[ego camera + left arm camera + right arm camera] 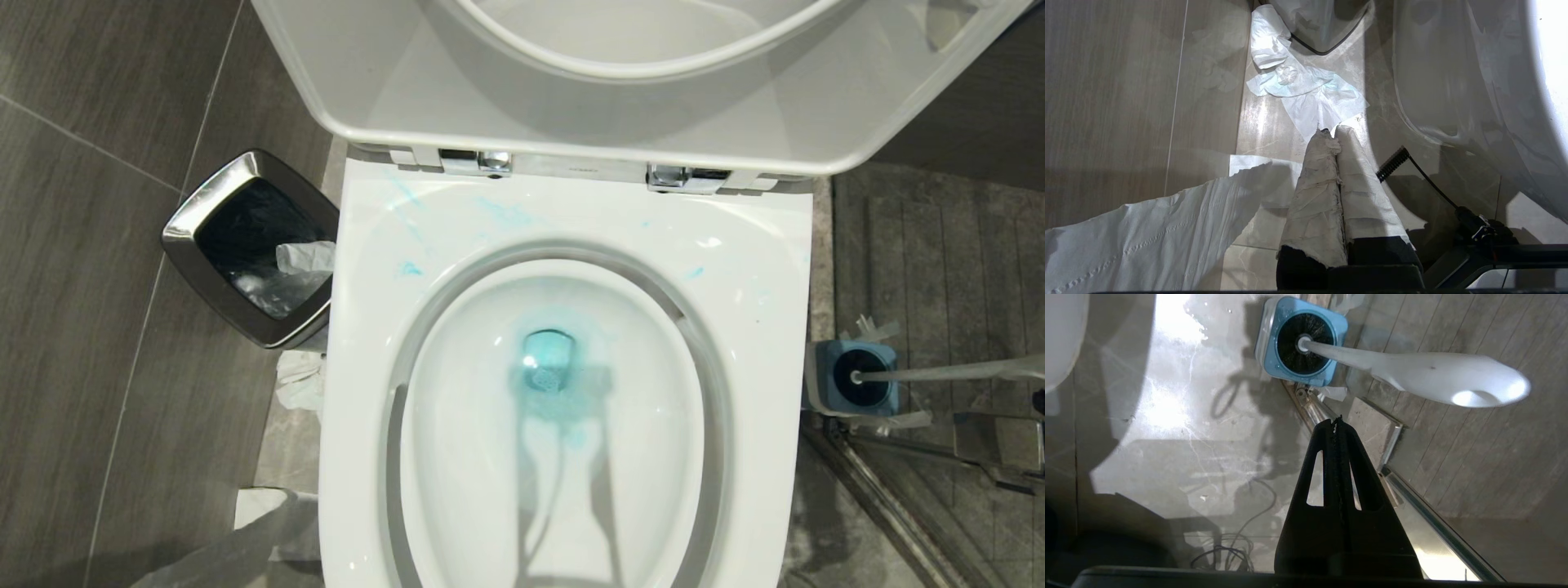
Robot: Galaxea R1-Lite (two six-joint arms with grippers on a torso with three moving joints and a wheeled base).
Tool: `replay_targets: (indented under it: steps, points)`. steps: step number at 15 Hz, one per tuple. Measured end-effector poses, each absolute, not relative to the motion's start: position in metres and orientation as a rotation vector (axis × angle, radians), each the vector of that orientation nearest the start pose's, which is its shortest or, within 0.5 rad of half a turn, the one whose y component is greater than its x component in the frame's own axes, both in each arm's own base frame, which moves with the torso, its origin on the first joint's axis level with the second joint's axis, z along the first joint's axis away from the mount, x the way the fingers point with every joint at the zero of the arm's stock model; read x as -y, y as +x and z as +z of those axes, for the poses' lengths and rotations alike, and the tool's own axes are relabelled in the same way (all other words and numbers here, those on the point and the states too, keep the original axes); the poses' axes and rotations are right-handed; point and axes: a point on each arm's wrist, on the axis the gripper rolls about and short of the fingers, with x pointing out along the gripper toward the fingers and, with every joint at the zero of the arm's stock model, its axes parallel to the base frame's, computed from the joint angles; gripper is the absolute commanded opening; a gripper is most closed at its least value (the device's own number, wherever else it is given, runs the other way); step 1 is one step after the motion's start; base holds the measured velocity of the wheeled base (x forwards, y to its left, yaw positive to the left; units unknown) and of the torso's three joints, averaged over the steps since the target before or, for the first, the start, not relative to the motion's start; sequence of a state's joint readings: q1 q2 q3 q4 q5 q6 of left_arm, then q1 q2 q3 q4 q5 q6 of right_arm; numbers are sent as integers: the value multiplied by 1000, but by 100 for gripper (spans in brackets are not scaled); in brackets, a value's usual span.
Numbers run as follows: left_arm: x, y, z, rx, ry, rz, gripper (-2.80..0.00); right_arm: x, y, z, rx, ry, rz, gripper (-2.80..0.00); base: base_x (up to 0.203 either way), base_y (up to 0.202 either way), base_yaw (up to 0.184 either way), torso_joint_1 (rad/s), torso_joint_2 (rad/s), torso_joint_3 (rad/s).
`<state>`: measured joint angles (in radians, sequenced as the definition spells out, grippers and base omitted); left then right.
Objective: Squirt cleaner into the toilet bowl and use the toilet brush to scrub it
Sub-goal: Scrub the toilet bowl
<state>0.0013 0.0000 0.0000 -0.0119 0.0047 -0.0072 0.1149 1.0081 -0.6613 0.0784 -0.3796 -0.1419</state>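
The toilet bowl fills the head view, its seat and lid tipped up. Turquoise cleaner tints the basin around the drain, and faint streaks of it mark the back rim. The toilet brush stands in its square blue holder on the floor to the bowl's right, with its white handle leaning outward. My right gripper hovers above the floor just short of the holder; it is shut and holds nothing. My left gripper hangs low beside the toilet base. Its fingers are wrapped in white paper and pressed together.
A chrome-rimmed bin with a black liner stands left of the bowl. Crumpled tissue lies on the tiles there, and a long paper strip lies nearby. A metal shower rail runs along the floor under my right gripper. Cables lie loose.
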Motion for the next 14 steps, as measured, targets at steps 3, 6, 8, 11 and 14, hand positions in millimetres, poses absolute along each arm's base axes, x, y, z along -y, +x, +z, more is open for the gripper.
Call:
replay_targets:
  steps: [3, 6, 8, 11, 14]
  points:
    - [0, -23, 77, 12, -7, 6, -280, -4, 102, 218, -447, -258, -221, -280, 0, 0, 0, 0, 0, 0]
    - [0, -23, 77, 12, -7, 6, -280, 0, 71, 202, -483, -270, -212, -280, 0, 0, 0, 0, 0, 0]
    - [0, -23, 77, 12, -7, 7, -280, 3, 48, 189, -520, -278, -207, -280, 0, 0, 0, 0, 0, 0]
    - [0, -23, 77, 12, -7, 6, -280, 6, 27, 174, -561, -253, -246, -280, 0, 0, 0, 0, 0, 0]
    - [0, -23, 77, 12, -7, 6, -280, 5, 23, 166, -569, -199, -180, -280, 0, 0, 0, 0, 0, 0]
